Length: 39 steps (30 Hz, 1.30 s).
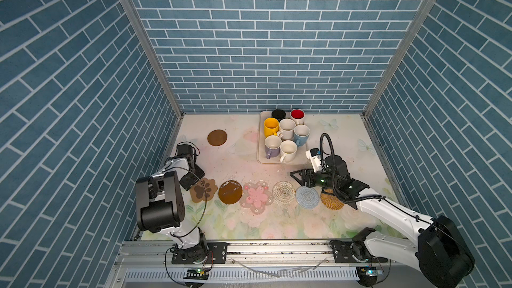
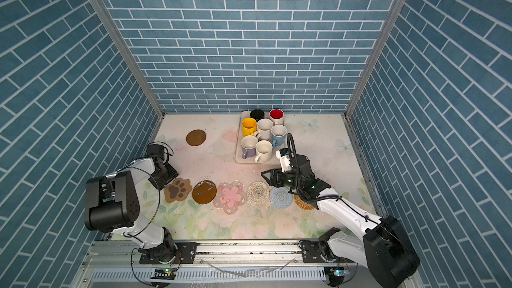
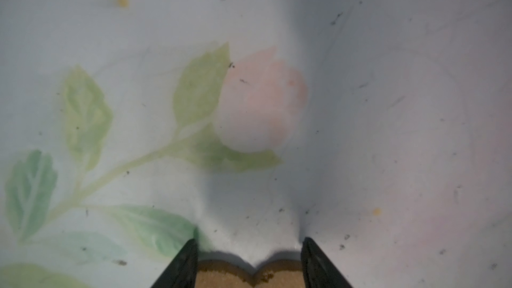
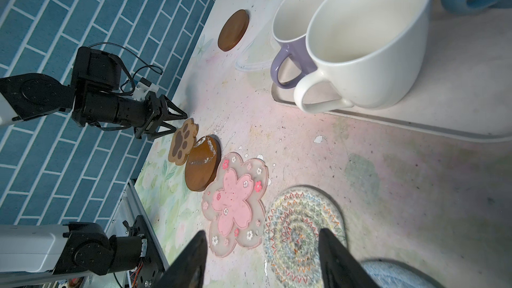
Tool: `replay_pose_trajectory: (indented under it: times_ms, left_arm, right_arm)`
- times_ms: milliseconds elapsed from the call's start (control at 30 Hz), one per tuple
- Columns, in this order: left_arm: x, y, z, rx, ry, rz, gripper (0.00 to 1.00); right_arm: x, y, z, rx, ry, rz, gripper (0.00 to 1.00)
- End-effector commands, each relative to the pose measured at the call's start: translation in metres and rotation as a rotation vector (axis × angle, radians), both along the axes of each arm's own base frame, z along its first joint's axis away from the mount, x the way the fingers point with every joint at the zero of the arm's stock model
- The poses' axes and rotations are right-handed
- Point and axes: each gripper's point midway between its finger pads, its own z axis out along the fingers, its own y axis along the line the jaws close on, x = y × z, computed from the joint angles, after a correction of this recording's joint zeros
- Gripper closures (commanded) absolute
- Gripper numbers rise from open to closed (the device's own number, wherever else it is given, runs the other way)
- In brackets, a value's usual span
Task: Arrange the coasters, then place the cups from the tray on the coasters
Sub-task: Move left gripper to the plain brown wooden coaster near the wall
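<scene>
Several coasters lie in a row near the front: brown paw [image 1: 203, 193], brown disc [image 1: 230, 192], pink flower [image 1: 256, 196], white woven [image 1: 283, 192], light blue [image 1: 307, 196] and tan [image 1: 331, 200], which is partly under the right arm. Another brown disc [image 1: 217, 137] lies alone at the far left. The tray [image 1: 260, 159] holds several cups, among them yellow [image 1: 271, 126], lavender [image 1: 272, 146] and cream [image 1: 288, 150]. My left gripper [image 3: 249, 241] is open, its fingers straddling the paw's edge [image 3: 249, 275]. My right gripper [image 4: 261, 234] hangs open and empty over the white woven round [image 4: 302, 231].
Blue brick walls close the table on three sides. A metal rail [image 1: 277, 247] with both arm bases runs along the front edge. The tray's near rim [image 4: 415, 126] lies just beyond the right gripper. The left arm's elbow [image 1: 159, 203] stands tall at the front left.
</scene>
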Motion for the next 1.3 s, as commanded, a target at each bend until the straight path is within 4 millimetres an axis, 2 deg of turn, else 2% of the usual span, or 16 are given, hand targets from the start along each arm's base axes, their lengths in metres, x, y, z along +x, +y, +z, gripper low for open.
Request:
replay_pose_trajectory:
  times_ms: [0,100,267,467,533,633,667,700,800,1000,1167,1267]
  left_arm:
    - [-0.006,-0.006,-0.004,-0.013,0.021,0.006,0.39]
    - [-0.004,-0.002,0.003,0.012,0.021,0.001,0.36]
    - [0.010,0.007,0.028,0.066,0.003,-0.053,0.25]
    - [0.038,0.009,0.057,0.132,-0.001,-0.178,0.15]
    - [0.053,0.007,0.066,0.166,-0.004,-0.234,0.11]
    - [0.071,0.002,0.075,0.201,0.008,-0.296,0.01]
    - [0.077,0.000,0.078,0.211,0.008,-0.318,0.01]
    - [0.084,-0.003,0.081,0.222,0.003,-0.339,0.01]
    - [0.106,-0.008,0.087,0.228,-0.022,-0.375,0.01]
    - [0.158,-0.021,0.093,0.228,-0.070,-0.466,0.04]
    - [0.201,-0.040,0.094,0.263,-0.094,-0.594,0.07]
    - [0.224,-0.053,0.092,0.228,-0.130,-0.649,0.09]
  right_arm:
    - [-0.004,0.003,-0.005,0.014,0.025,0.012,0.36]
    - [-0.003,0.003,-0.006,0.010,0.024,0.009,0.36]
    - [0.000,0.005,-0.007,0.007,0.026,0.007,0.36]
    - [0.002,0.009,-0.001,-0.001,0.021,0.019,0.35]
    - [0.003,0.012,0.003,-0.005,0.014,0.031,0.34]
    - [0.003,0.019,0.010,-0.028,-0.004,0.065,0.24]
    - [0.003,0.022,0.012,-0.035,-0.008,0.081,0.21]
    - [0.004,0.024,0.016,-0.046,-0.010,0.089,0.11]
    - [0.011,0.027,0.025,-0.068,-0.023,0.080,0.02]
    - [0.025,0.028,0.040,-0.143,-0.052,0.058,0.01]
    - [0.024,0.030,0.053,-0.175,-0.070,0.086,0.01]
    - [0.022,0.031,0.058,-0.194,-0.078,0.097,0.01]
